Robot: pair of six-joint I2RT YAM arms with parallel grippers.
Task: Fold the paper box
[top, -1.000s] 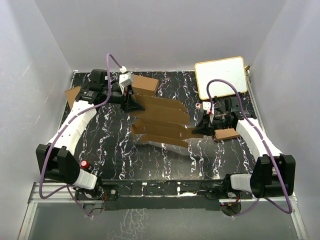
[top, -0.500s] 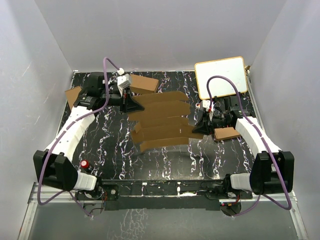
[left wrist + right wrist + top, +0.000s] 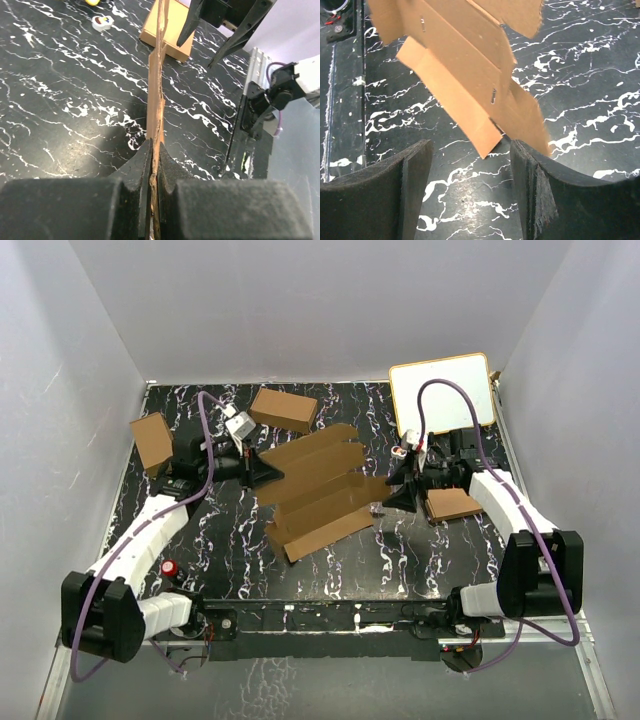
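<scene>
The paper box (image 3: 320, 490) is a wide die-cut brown sheet with flaps, lying slanted over the middle of the black marbled table. My left gripper (image 3: 268, 472) is shut on its left edge. In the left wrist view the sheet (image 3: 158, 75) runs edge-on away from the pinched jaws of the left gripper (image 3: 153, 150). My right gripper (image 3: 390, 495) stands open at the sheet's right end. In the right wrist view the sheet (image 3: 460, 55) hangs just ahead of the right gripper (image 3: 470, 175). One corner points into the gap, and a flap lies by the right finger (image 3: 530, 190).
Two short brown cartons sit at the back, one (image 3: 283, 408) in the middle and one (image 3: 152, 438) by the left wall. A white board (image 3: 443, 395) lies back right. A flat brown pile (image 3: 452, 504) rests beside the right arm. A red-capped object (image 3: 169, 568) is near the left base.
The left gripper closed on the sheet's left edge and moved nearer. The right gripper opened and let go of the right end. The sheet swung to a slant.
</scene>
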